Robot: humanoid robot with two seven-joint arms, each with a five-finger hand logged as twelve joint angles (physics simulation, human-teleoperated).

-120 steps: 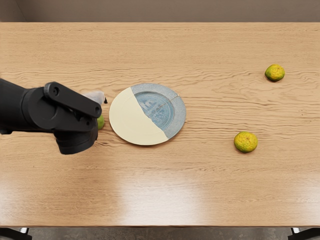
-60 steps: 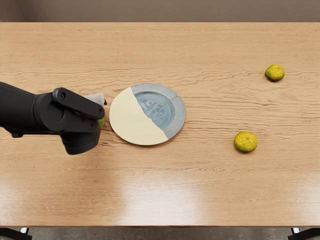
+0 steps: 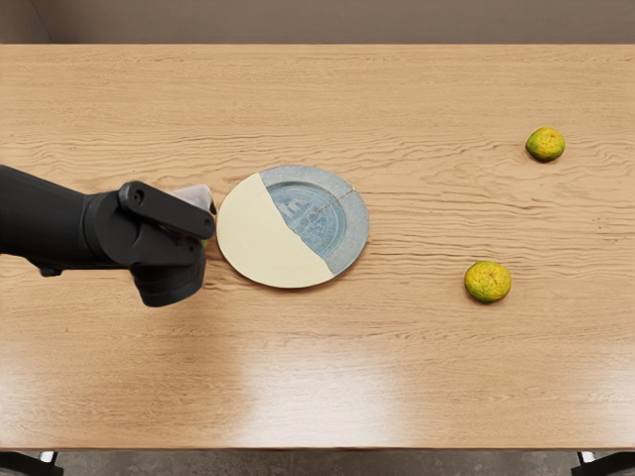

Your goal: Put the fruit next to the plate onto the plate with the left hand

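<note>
The light was bright and even, falling from above onto the table (image 3: 417, 377). A broad pale sheen lay on the wood toward the front edge, below the plate (image 3: 253, 248). My left hand (image 3: 167, 253) showed dark and matte, with a soft shadow on the wood just beneath it. The fruit (image 3: 488, 281) at the front right had a faint one. Everything was sharp, edge to edge.

Wooden table (image 3: 417, 387), light grain, fills most of the view. Beyond its far edge: plain grey-brown wall (image 3: 327, 20). Below its near edge: grey floor (image 3: 298, 463), dark legs (image 3: 607, 463) at both corners. Soft glare on the tabletop towards its near edge.
</note>
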